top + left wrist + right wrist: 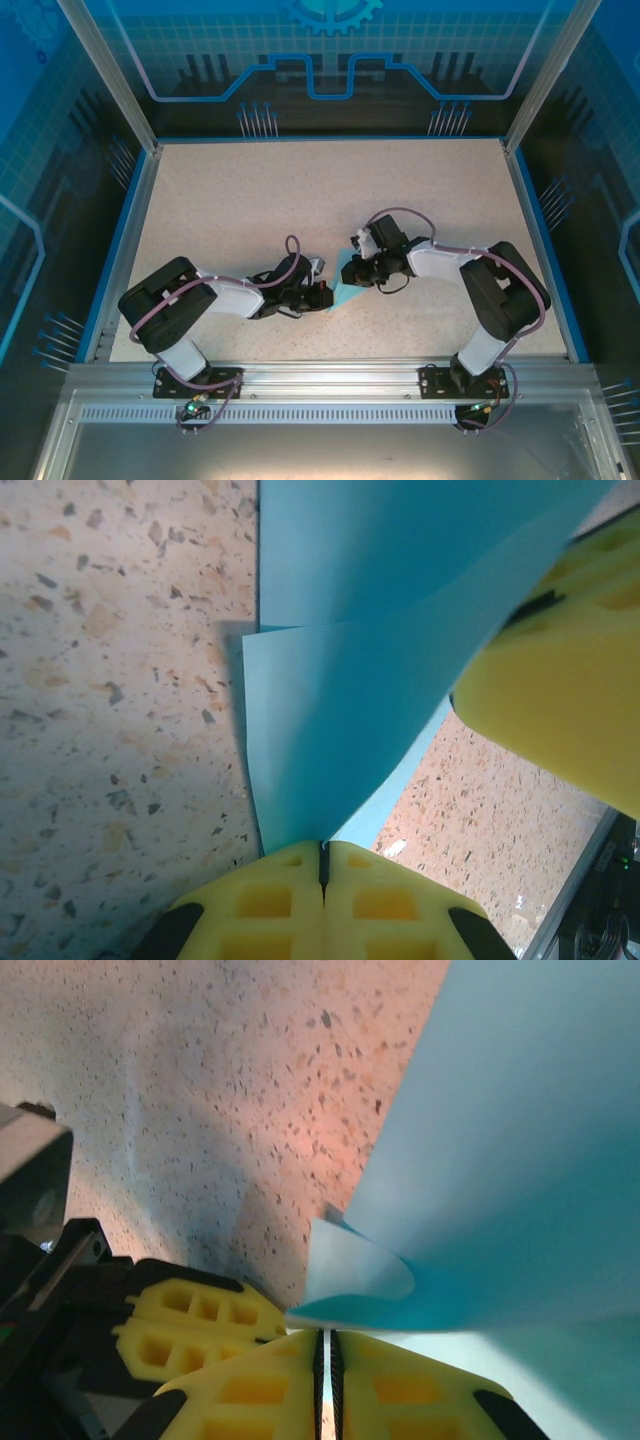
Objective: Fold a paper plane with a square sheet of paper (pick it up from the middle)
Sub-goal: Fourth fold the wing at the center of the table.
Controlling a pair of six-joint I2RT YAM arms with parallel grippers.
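paper (343, 283): light blue and plain; sat about midway between the left and right edges of the tabletop (250, 200), nearer the near edge than the far edge, between the two tools.
paper's shape from the left wrist: appeared as two layers, one overlapping the other, and narrowed to a tip at the pads.
paper's shape from the right wrist: rose as a broad slanted face on the right, with a small curled flap at its lower edge.
left tool (316, 292): pressed together with no gap at the seam, pinching the narrow tip of the paper.
left tool's pads (270, 905): yellow, met flush along a dark seam, right where the paper's tip ended.
right tool (362, 270): pressed almost together, leaving only a thin slit, and the paper's edge lay across its tips, not in that slit.
right tool's pads (400, 1385): yellow, sat side by side directly under the flap.
right tool's finger (560, 680): stood just beside the paper, upper right in the left wrist view.
tool spacing: near each other, tips facing across the paper.
arms: bent inward from their bases at the near edge and met near the middle.
shadow: fell on the speckled tabletop just left of the paper.
contact with the tabletop: could not tell whether the paper's lower edge touched.
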